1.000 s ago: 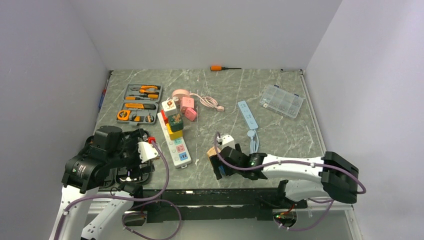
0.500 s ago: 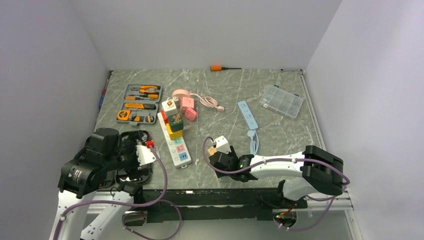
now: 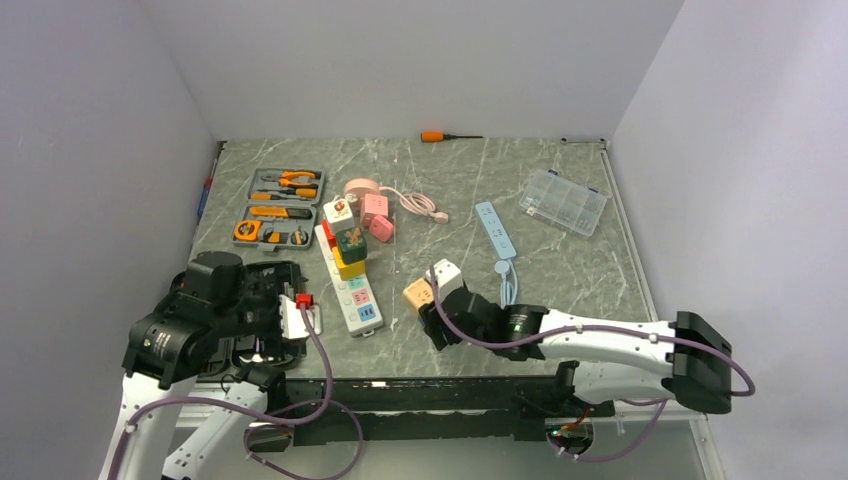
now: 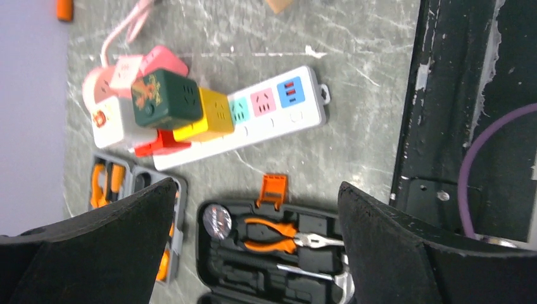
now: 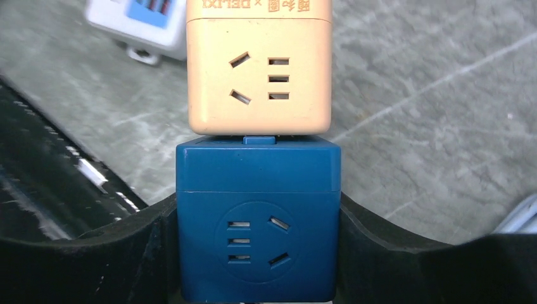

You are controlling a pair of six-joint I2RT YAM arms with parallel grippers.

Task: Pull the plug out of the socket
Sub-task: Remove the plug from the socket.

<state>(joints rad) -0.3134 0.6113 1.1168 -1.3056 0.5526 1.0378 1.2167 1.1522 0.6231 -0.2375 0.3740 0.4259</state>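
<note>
The long white socket [image 3: 352, 285] lies left of centre, with white, red, dark green [image 3: 351, 243] and yellow [image 3: 350, 267] cube plugs stacked on its far half. It also shows in the left wrist view [image 4: 253, 120]. My right gripper [image 3: 441, 325] is shut on a blue cube plug [image 5: 258, 221], which has a tan cube plug [image 5: 259, 69] joined to its front. The tan cube [image 3: 418, 293] sits right of the socket's near end, apart from it. My left gripper [image 4: 253, 253] is open and empty above a black tool case [image 4: 278, 259].
A grey tool tray [image 3: 279, 207] sits at far left. A pink disc [image 3: 358, 188] with cable and pink cubes lies behind the socket. A light-blue strip [image 3: 497, 228], a clear organiser box [image 3: 563, 201] and an orange screwdriver [image 3: 440, 136] lie further back.
My right gripper closed on the blue cube and rose a little. My left arm shifted only slightly.
</note>
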